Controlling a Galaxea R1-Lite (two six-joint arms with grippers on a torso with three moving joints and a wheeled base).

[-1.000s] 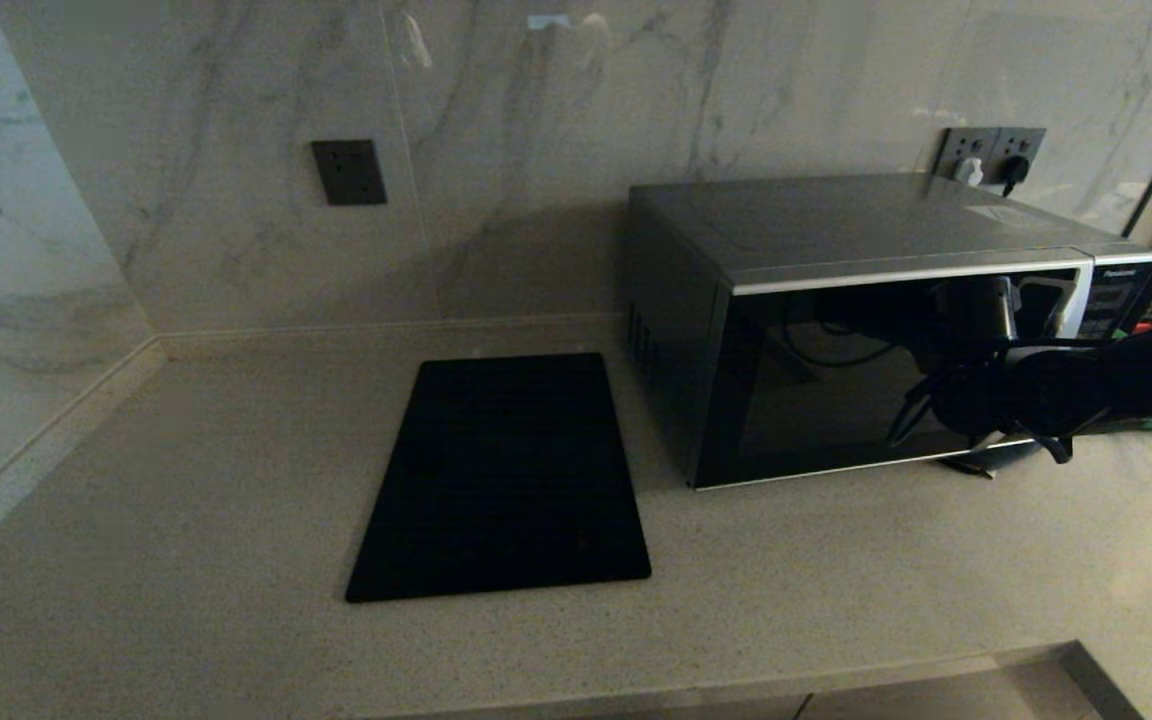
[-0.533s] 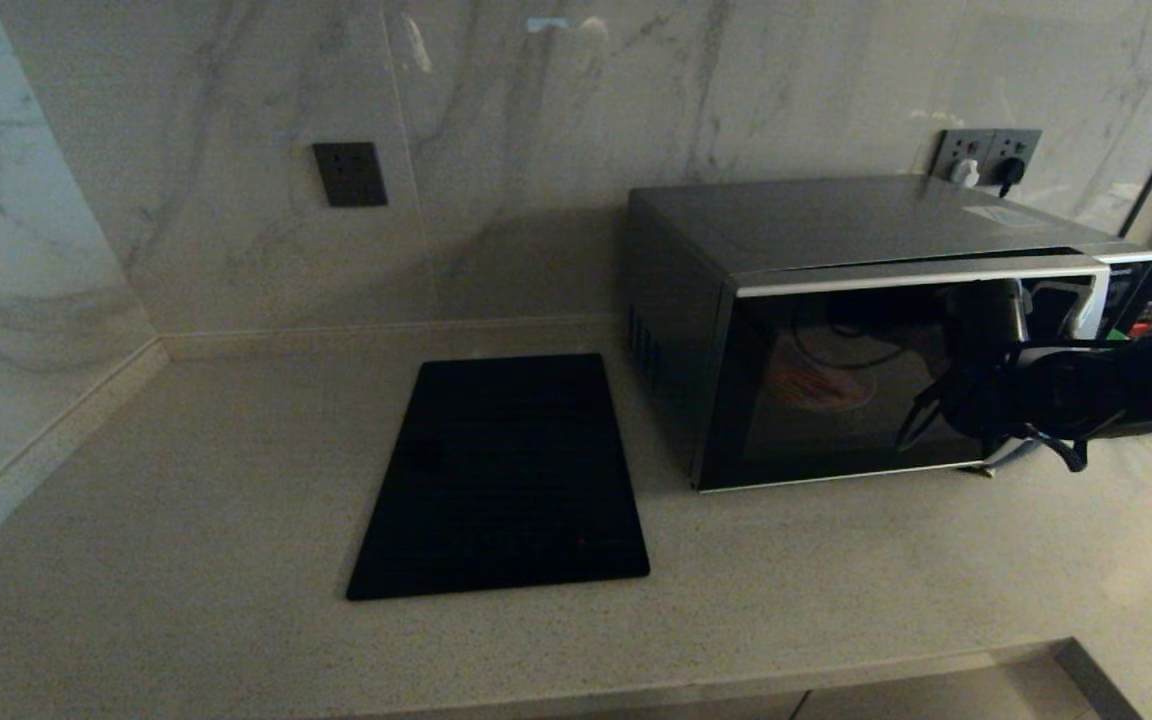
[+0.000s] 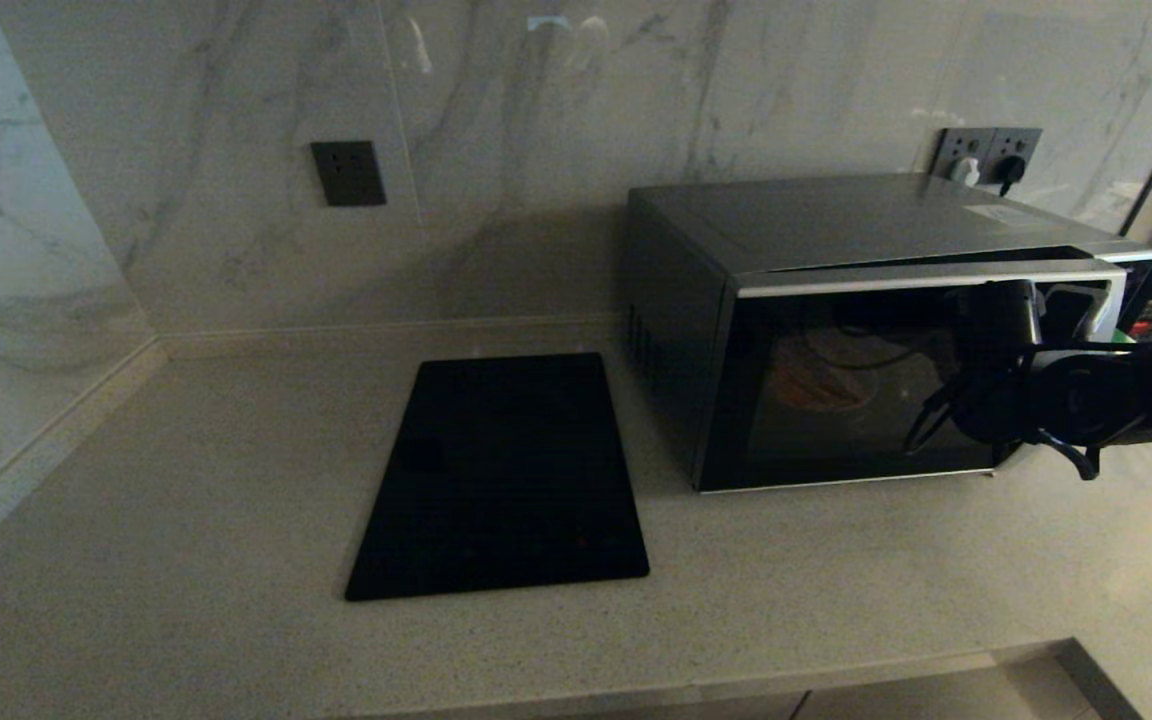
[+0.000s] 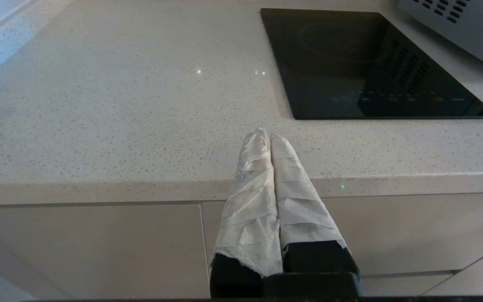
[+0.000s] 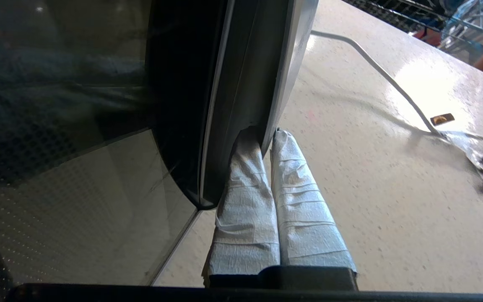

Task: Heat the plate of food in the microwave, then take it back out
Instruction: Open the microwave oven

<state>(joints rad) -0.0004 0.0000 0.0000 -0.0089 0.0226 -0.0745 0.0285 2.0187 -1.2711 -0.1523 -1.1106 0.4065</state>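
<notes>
The dark grey microwave stands at the back right of the counter, its black glass door swung a little way out from the body. Through the lit glass the plate of food shows dimly as a round orange-tinted shape inside. My right gripper is shut on the door's silver handle, one wrapped finger on each side of its lower end; the right arm reaches in from the right. My left gripper is shut on nothing, parked in front of the counter's front edge.
A flat black cooktop panel is set into the counter left of the microwave. A white cable runs across the counter right of the door. Wall sockets sit behind the microwave.
The microwave door has swung outward with my right gripper on its handle. The inside has lit up, and the plate now shows through the glass.
</notes>
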